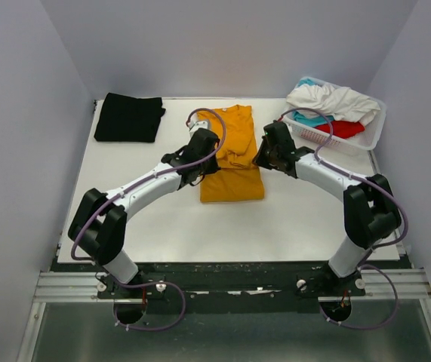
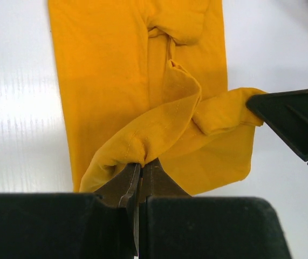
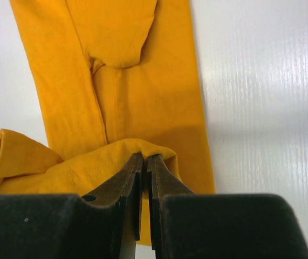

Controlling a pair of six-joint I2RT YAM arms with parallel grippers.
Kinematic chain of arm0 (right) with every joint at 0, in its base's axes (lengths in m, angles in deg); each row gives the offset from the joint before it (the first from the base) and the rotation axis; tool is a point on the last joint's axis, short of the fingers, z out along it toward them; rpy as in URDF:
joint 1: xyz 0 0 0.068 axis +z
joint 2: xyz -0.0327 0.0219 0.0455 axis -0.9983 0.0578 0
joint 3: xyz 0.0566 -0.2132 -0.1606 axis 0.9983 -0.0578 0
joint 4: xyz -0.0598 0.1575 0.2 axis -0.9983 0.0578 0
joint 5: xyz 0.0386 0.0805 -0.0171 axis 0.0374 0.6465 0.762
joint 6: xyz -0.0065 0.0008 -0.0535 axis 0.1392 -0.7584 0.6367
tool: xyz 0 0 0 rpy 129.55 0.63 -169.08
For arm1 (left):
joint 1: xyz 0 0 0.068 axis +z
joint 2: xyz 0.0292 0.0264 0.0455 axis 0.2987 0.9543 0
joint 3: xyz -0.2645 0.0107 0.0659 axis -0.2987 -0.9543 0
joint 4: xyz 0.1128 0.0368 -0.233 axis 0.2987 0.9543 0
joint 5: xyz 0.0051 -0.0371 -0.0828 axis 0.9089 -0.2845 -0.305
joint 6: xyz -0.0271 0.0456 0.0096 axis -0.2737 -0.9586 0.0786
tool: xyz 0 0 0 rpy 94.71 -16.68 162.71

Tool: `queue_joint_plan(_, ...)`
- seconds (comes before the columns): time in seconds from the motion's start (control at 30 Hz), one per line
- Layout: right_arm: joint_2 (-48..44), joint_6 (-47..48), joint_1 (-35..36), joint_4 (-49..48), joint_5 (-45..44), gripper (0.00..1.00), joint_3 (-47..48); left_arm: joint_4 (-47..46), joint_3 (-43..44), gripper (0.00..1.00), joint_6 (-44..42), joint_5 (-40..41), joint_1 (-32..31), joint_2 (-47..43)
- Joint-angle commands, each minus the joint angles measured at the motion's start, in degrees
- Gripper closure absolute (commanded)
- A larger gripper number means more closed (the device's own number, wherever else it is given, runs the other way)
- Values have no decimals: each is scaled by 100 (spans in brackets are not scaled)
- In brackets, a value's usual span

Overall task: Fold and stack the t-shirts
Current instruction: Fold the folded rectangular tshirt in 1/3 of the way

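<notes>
Top external view: the mustard-orange t-shirt (image 1: 232,179) lies at the centre of the counter (image 1: 162,219), folded lengthwise into a narrow strip. Its near part lies flat; its far part lies flat too, and the hem end is raised between the two arms.

The left fingers (image 2: 122,186) are pressed together on a bunched fold at the shirt's edge; the left wrist view shows no gap between them. The right fingers (image 3: 125,178) are likewise closed, pinching a fold of orange cloth along a stitched hem, as the right wrist view shows. Between the two grasp points the cloth sags in a loose pleat. Under it the rest of the shirt rests flat on the counter, with one sleeve folded inward.

A black t-shirt (image 1: 128,117), folded, lies at the far left corner of the counter, well apart from the orange one. A white lattice basket (image 1: 374,134) stands at the far right corner. It holds a white t-shirt (image 1: 332,99) on top, with a teal t-shirt (image 1: 306,118) and a red t-shirt (image 1: 345,128) beneath it.
</notes>
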Motion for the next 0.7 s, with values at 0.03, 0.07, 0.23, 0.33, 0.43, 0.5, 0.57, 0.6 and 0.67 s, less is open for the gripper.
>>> queue_joint_plan(0.03,495,189,-101,-584,-310,86,375,-128,433,100,-436,-484,398,478)
queue_joint_plan(0.07,575,210,-111,-660,-302,86,420,-111,532,100,-459,-537,430,615)
queue_joint_plan(0.23,1020,171,-169,-909,-314,85,626,-64,835,100,-518,-608,586,1083)
queue_joint_plan(0.33,1184,114,-215,-921,-463,85,716,-71,983,100,-521,-773,726,1335)
queue_joint_plan(0.43,1311,154,-235,-1191,-519,77,720,9,1198,88,-592,-942,836,1620)
queue_joint_plan(0.5,1523,330,-252,-1407,-471,38,877,134,1385,54,-653,-1075,909,1773)
queue_joint_plan(0.57,1732,451,-269,-1107,-399,14,1189,150,1444,25,-713,-1247,961,1776)
queue_joint_plan(0.6,1767,409,-266,-1017,-429,8,1278,123,1421,3,-711,-1244,963,1696)
queue_joint_plan(0.67,1585,299,-262,-1052,-445,0,1156,34,1326,1,-733,-1411,963,1476)
